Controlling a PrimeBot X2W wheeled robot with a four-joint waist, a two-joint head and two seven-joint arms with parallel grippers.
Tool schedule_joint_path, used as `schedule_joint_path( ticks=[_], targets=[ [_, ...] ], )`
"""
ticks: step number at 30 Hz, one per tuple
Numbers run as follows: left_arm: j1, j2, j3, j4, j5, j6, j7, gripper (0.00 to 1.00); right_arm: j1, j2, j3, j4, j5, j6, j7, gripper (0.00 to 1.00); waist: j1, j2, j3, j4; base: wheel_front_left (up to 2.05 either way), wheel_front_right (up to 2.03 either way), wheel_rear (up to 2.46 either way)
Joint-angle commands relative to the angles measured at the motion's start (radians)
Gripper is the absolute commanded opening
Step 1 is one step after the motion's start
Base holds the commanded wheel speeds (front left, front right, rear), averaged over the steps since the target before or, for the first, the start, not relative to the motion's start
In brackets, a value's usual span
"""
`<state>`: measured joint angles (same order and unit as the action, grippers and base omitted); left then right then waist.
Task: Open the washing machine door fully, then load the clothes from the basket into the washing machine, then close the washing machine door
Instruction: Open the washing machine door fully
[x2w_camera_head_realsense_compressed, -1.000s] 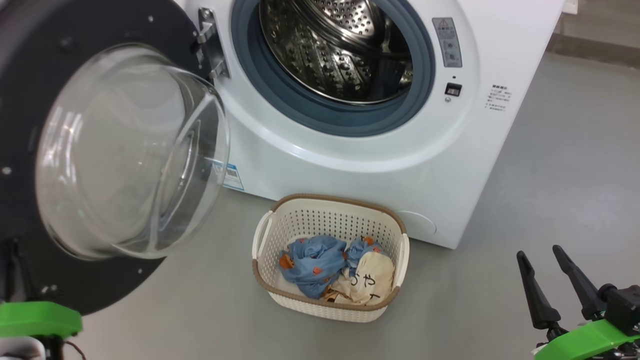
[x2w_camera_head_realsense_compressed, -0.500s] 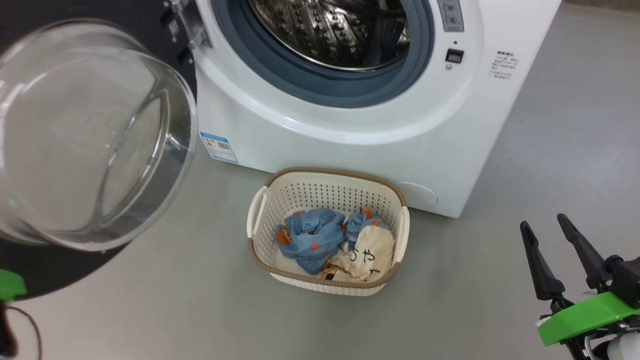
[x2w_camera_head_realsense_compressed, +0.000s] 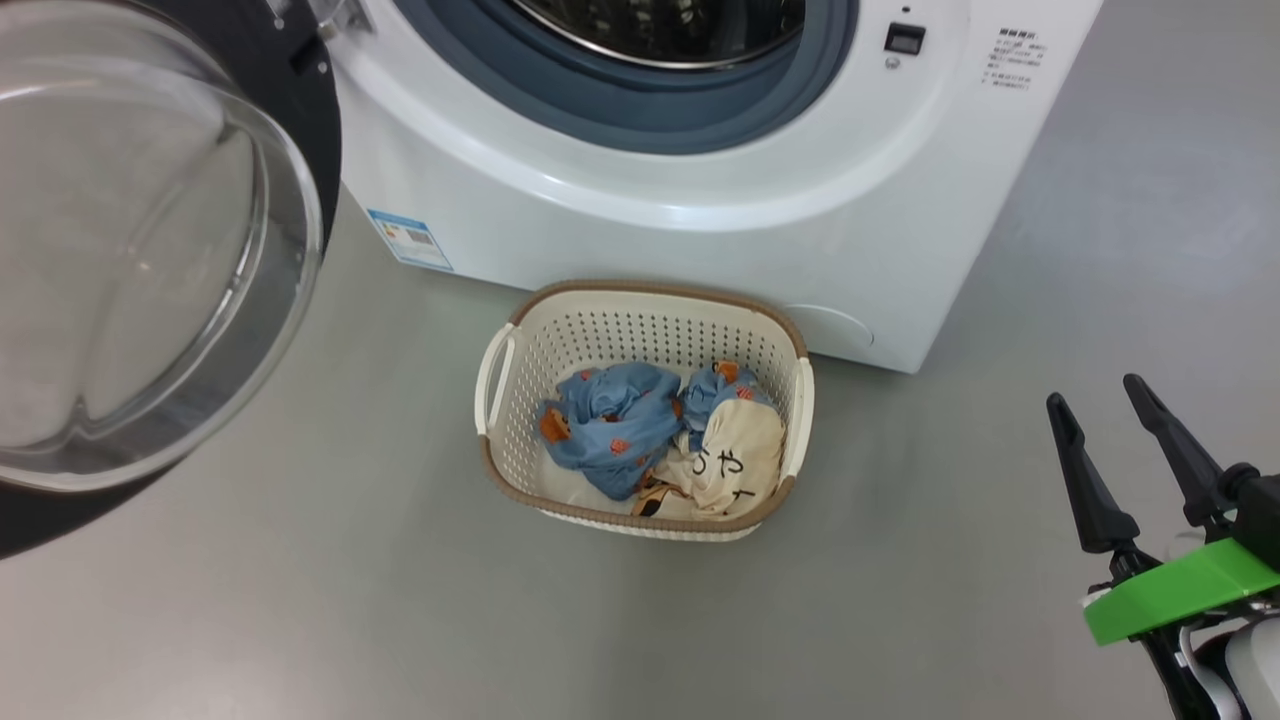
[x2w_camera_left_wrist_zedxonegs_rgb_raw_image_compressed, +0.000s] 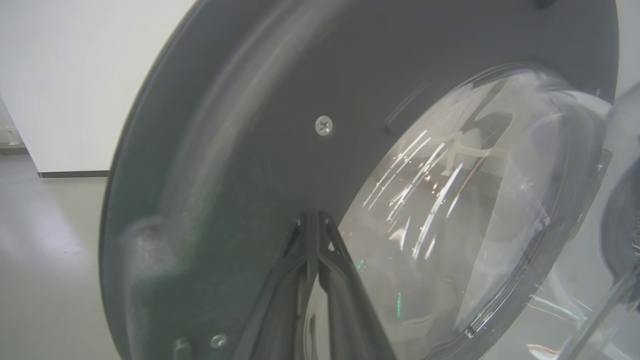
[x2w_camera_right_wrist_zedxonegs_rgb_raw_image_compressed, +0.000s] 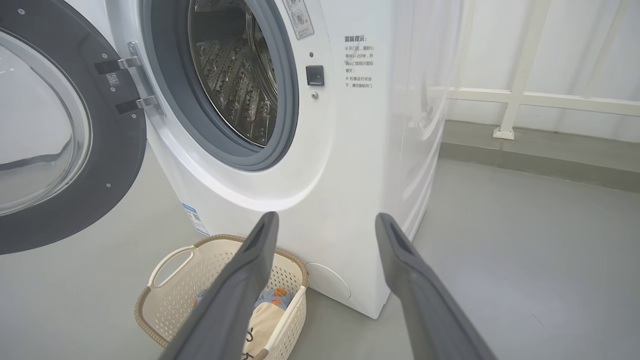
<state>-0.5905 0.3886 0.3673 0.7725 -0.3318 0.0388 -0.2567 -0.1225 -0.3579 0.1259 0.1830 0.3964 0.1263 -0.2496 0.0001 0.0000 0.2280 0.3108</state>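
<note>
now the washing machine door (x2w_camera_head_realsense_compressed: 160, 260) stands swung wide at the left of the washing machine (x2w_camera_head_realsense_compressed: 700, 230). the basket (x2w_camera_head_realsense_compressed: 640, 295) sits on the grey floor (x2w_camera_head_realsense_compressed: 900, 600) just before the machine's front, the clothes (x2w_camera_head_realsense_compressed: 660, 440) bundled inside. the left gripper (x2w_camera_left_wrist_zedxonegs_rgb_raw_image_compressed: 311, 220) is clenched on nothing, tips close to the door's dark inner face. the right gripper (x2w_camera_head_realsense_compressed: 1094, 392) hangs spread and empty, right of the basket.
</note>
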Motion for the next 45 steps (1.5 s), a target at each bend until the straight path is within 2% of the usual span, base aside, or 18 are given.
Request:
schedule_joint_path(
  ticks=[1, 13, 23, 34, 35, 36, 37, 39, 44, 45],
  targets=[
    [-0.04, 0.073, 0.043, -0.003, 0.015, -0.003, -0.005, 0.0, -0.026, -0.027, 0.021, -0.025, -0.014, 0.004, -0.012, 1.0, -0.0001, 0.0, 0.023, -0.001, 0.0, 0.0, 0.0],
    [-0.097, 0.076, 0.111, 0.051, 0.083, -0.004, -0.005, 0.0, -0.07, -0.043, 0.037, -0.022, -0.014, 0.004, -0.012, 1.0, -0.0001, 0.0, 0.064, -0.007, 0.0, 0.0, 0.0],
    [-0.096, 0.058, 0.139, 0.06, 0.124, -0.03, -0.005, 0.0, -0.069, -0.027, 0.043, -0.011, -0.012, 0.004, -0.012, 1.0, -0.0001, 0.0, 0.031, -0.01, 0.0, 0.0, 0.0],
    [0.025, -0.021, 0.137, -0.022, 0.166, -0.111, -0.005, 0.0, -0.009, 0.012, 0.036, 0.001, -0.006, 0.004, -0.012, 1.0, -0.0001, 0.0, -0.088, -0.006, 0.0, 0.0, 0.0],
    [0.039, -0.03, 0.138, -0.033, 0.166, -0.117, -0.005, 0.09, -0.001, 0.016, 0.035, 0.001, -0.005, 0.004, -0.012, 1.0, -0.0001, 0.0, -0.1, -0.006, 0.0, 0.0, 0.0],
    [0.055, -0.039, 0.137, -0.046, 0.169, -0.124, -0.005, 0.28, 0.008, 0.02, 0.034, 0.0, -0.004, 0.004, -0.012, 1.0, -0.0001, 0.0, -0.112, -0.006, 0.0, 0.0, 0.0],
    [0.07, -0.049, 0.139, -0.062, 0.166, -0.131, -0.005, 0.42, 0.018, 0.023, 0.033, 0.0, -0.002, 0.004, -0.012, 1.0, -0.0001, 0.0, -0.124, -0.007, 0.0, 0.0, 0.0],
    [0.104, -0.069, 0.135, -0.089, 0.167, -0.142, -0.005, 1.0, 0.035, 0.03, 0.027, -0.002, 0.0, 0.004, -0.012, 1.0, -0.0001, 0.0, -0.145, -0.009, 0.0, 0.0, 0.0],
    [0.181, -0.125, 0.108, -0.169, 0.151, -0.163, -0.005, 1.0, 0.072, 0.043, 0.023, -0.005, 0.002, 0.004, -0.012, 1.0, -0.0001, 0.0, -0.185, -0.025, 0.0, 0.0, 0.0],
    [0.215, -0.15, 0.087, -0.204, 0.146, -0.166, -0.005, 1.0, 0.08, 0.046, 0.019, -0.006, 0.002, 0.004, -0.012, 1.0, -0.0001, 0.0, -0.196, -0.036, 0.0, 0.0, 0.0]
  ],
)
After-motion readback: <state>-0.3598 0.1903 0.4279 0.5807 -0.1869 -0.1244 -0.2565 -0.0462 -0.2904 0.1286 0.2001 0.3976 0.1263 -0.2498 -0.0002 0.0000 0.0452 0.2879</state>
